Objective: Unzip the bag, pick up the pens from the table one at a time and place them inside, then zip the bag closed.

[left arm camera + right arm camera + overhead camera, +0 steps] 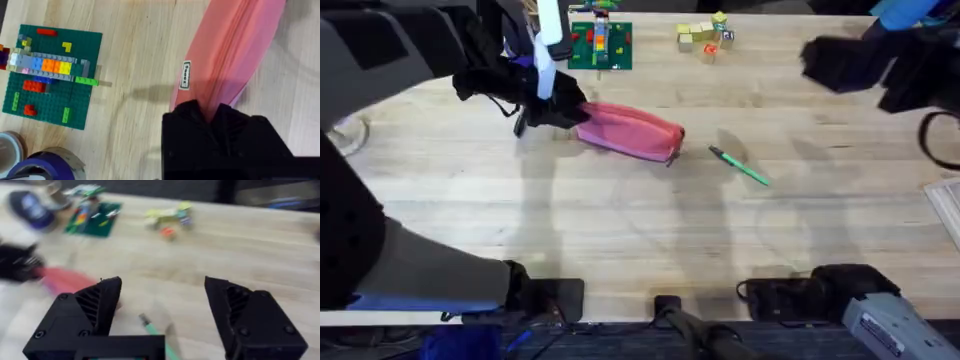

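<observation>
Left end effector (552,108) of mine sits at the left end of the bag (630,130), its black fingers (200,125) pinched on the fabric there, right where the zipper line runs in under them. That bag lies flat on the tabletop (620,230), left of centre toward the far side, long axis running left to right, and from my left wrist the stretch of zipper I can see looks closed. Just behind it, at the far edge, is a green baseplate (601,46) with coloured bricks on it; beside that my left wrist catches a blue tape roll (45,167). Further right along the far edge is a small cluster of blocks (705,38). To the right of the bag, near its right end but not touching it, the green pen (740,167) lies slanted on the bare wood, dark tip toward the bag. My right end effector (162,315) hangs above the tabletop at the far right, fingers spread wide with nothing between them, the green pen below and between them in my right wrist view
</observation>
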`<control>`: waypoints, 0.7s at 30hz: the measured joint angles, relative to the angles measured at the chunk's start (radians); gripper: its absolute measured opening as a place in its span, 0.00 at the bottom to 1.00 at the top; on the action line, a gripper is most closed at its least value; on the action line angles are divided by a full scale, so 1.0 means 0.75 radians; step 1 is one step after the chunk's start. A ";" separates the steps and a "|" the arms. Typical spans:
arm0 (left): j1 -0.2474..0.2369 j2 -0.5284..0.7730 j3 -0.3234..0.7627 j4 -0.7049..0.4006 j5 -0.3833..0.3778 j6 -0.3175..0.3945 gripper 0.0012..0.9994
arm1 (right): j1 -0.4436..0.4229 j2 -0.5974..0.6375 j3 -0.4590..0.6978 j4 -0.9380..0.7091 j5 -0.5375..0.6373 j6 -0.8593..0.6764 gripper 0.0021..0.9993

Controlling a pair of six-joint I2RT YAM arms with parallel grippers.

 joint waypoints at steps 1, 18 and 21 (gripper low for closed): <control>0.000 0.000 0.000 0.000 0.000 0.000 0.04 | 0.012 0.014 0.000 -0.014 -0.047 0.000 1.00; 0.000 0.000 0.000 0.000 0.000 0.000 0.04 | 0.398 0.362 0.000 -0.111 -0.254 0.374 1.00; 0.000 0.000 0.000 0.000 0.000 0.000 0.04 | 0.423 0.419 0.000 -0.111 -0.258 0.386 1.00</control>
